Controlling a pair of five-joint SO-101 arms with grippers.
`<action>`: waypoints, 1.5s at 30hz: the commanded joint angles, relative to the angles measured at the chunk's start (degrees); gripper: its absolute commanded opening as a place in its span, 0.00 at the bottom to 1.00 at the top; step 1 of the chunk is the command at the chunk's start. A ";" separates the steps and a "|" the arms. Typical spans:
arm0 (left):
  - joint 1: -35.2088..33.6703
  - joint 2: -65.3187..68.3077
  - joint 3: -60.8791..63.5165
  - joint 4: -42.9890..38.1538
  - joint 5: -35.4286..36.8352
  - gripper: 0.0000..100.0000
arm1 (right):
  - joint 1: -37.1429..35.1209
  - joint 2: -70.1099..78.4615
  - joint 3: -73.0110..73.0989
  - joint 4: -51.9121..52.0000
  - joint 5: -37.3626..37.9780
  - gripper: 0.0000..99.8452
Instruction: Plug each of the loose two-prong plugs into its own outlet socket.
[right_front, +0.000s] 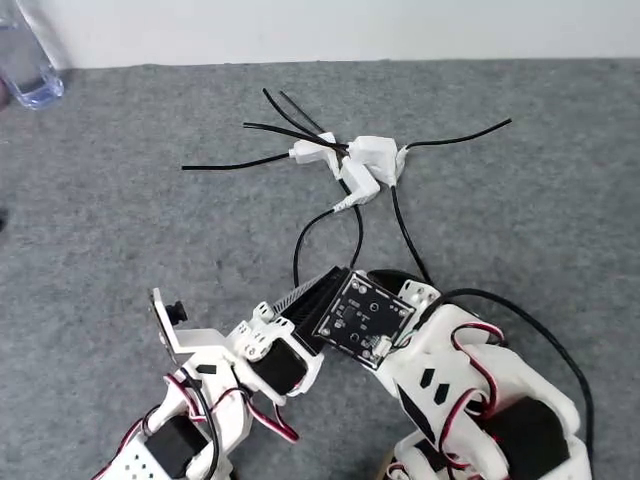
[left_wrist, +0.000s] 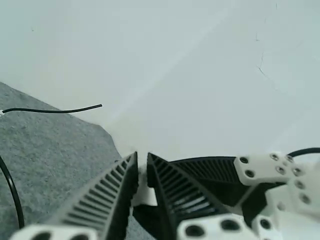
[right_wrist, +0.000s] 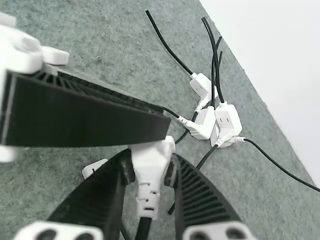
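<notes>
A white two-prong plug (right_wrist: 149, 172) on a black cord is clamped between the black fingers of my right gripper (right_wrist: 150, 160). Its front end goes in under my left gripper (right_wrist: 85, 115), which lies across it. In the left wrist view that gripper (left_wrist: 142, 159) has its fingers almost together, with a sliver of the white plug (left_wrist: 142, 192) between them. Farther out on the carpet lies the white outlet block (right_front: 375, 155) (right_wrist: 226, 120). One plug (right_front: 310, 150) is at its left side and another (right_front: 358, 188) at its near side. Both arms meet at the near middle of the table (right_front: 330, 300).
Thin black cords (right_front: 300, 120) fan out from the outlet block over the grey carpet (right_front: 520, 230). A clear plastic bottle (right_front: 25, 60) stands at the far left corner by the white wall. Open carpet lies left and right of the block.
</notes>
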 joint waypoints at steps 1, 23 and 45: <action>0.00 -0.62 0.48 0.79 -0.44 0.04 | -2.07 -1.19 -4.40 0.04 -0.62 0.01; 0.00 -0.62 0.48 1.93 -0.53 0.04 | 4.00 -1.19 -0.79 -1.45 1.49 0.01; 0.00 -0.62 0.48 2.29 -0.44 0.04 | -3.12 -1.10 -9.23 4.79 -1.05 0.01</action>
